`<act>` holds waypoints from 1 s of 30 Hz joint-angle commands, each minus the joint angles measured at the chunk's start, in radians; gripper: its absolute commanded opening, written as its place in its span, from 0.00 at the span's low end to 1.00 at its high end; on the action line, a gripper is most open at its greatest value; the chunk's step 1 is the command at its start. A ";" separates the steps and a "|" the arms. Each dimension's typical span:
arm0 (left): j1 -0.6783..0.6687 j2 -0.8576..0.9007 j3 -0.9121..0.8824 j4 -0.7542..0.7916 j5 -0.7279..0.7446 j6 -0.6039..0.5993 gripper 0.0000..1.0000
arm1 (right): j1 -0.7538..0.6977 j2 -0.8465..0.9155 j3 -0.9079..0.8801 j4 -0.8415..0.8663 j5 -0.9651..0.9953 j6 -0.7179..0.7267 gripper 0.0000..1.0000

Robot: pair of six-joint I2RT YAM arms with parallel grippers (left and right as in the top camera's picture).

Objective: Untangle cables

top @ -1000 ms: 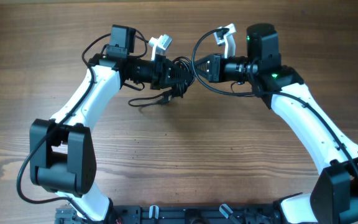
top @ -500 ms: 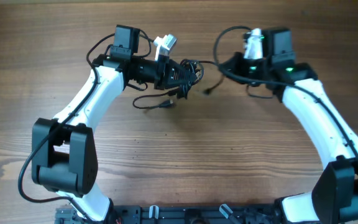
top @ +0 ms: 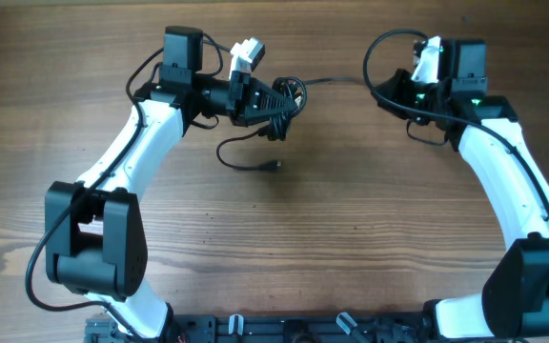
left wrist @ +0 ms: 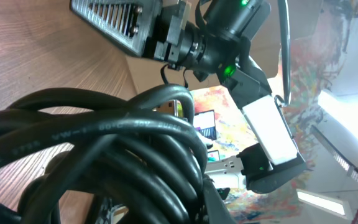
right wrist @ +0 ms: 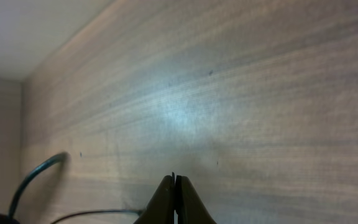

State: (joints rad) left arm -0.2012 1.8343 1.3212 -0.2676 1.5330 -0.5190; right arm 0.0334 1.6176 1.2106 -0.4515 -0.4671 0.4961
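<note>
Overhead, left jaws clamped on coiled cables [top: 292,92], right jaws closed, pinching one strand stretched between

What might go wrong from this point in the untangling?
The strand stretched from the cable bundle in the left gripper may slip from the shut right gripper, or pulling may tighten the knot. The loose plug end on the table could snag.

My cables [top: 286,93] bunch into a black knotted coil pinched in my left claw [top: 271,98]. One thin strand stretches straight across to my closed right claw [right wrist: 174,186]. Another loops loosely below the coil, ending in a small plug [top: 274,167].
</note>
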 commanded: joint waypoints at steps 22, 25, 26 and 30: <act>0.001 -0.018 0.005 0.357 -0.024 0.004 0.04 | 0.027 -0.002 -0.008 0.208 -0.545 -0.193 0.50; -0.010 -0.017 0.005 0.314 -0.051 0.019 0.04 | 0.029 -0.002 -0.008 0.230 -0.599 -0.200 0.50; -0.014 -0.017 0.005 0.294 -0.066 0.019 0.04 | 0.032 -0.002 -0.008 0.235 -0.621 -0.209 0.49; -0.043 -0.017 0.005 0.201 -0.128 0.037 0.04 | 0.055 -0.002 -0.008 0.255 -0.642 -0.213 0.47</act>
State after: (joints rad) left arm -0.2150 1.8343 1.3212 -0.0284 1.4601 -0.5373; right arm 0.0650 1.6176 1.2057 -0.2108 -1.0279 0.3130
